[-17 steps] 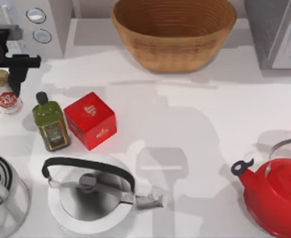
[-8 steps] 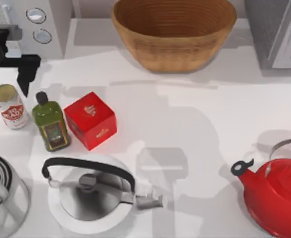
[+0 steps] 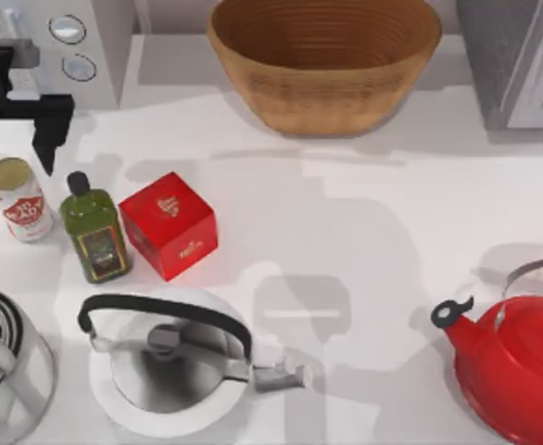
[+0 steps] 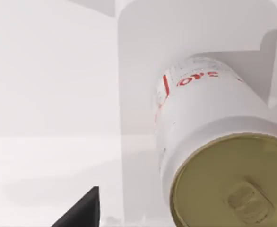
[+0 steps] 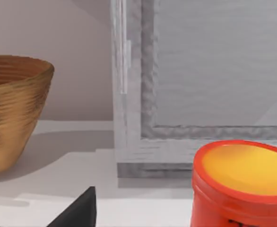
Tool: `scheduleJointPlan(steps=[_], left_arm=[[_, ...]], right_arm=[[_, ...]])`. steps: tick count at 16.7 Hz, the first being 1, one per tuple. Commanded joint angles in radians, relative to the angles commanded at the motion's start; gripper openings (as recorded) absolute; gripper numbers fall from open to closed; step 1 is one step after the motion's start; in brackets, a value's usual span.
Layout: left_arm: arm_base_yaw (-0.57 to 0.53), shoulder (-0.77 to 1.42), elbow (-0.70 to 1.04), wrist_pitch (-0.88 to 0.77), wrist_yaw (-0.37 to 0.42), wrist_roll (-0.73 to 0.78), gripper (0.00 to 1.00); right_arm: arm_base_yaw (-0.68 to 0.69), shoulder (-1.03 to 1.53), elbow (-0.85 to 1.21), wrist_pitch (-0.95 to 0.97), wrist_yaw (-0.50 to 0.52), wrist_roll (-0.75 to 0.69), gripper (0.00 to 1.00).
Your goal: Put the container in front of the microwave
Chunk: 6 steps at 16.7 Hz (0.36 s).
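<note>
Container (image 3: 18, 198) standing upright on the table (image 3: 364, 232) at the far left, free of any grip, is what catches the eye first: the small white can with its red label and pale olive top sits just beside the green oil bottle (image 3: 94, 229), with the red cube box (image 3: 170, 224) on the bottle's other side. Behind it, toward the back left corner, is the microwave (image 3: 72, 46), light grey with two round dials, so the can looks to me to be already in front of that appliance, though a little off toward the table's left edge. The left gripper (image 3: 12, 111) hangs above the strip of table between microwave and can, its dark fingers (image 3: 54, 125) parted and closed around nothing; one fingertip points down near the can without touching it. From the left wrist view the container (image 4: 214, 156) is seen from above and close by, standing clear on the white surface. My reading is that the placing itself is done and the can released, and what remains is only for the left arm to lift clear and go back to rest. The right gripper (image 5: 74, 210) is off on the right side of the table, idle near the darker grey appliance (image 5: 200, 85), and I cannot tell how its fingers stand.
</note>
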Motion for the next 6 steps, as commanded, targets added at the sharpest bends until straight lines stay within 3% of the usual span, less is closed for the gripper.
scheduleJointPlan(steps=[6], left_arm=[[-0.001, -0.005, 0.114, -0.117, 0.000, -0.001, 1.00]], right_arm=[[0.000, 0.000, 0.000, 0.000, 0.000, 0.000, 1.00]])
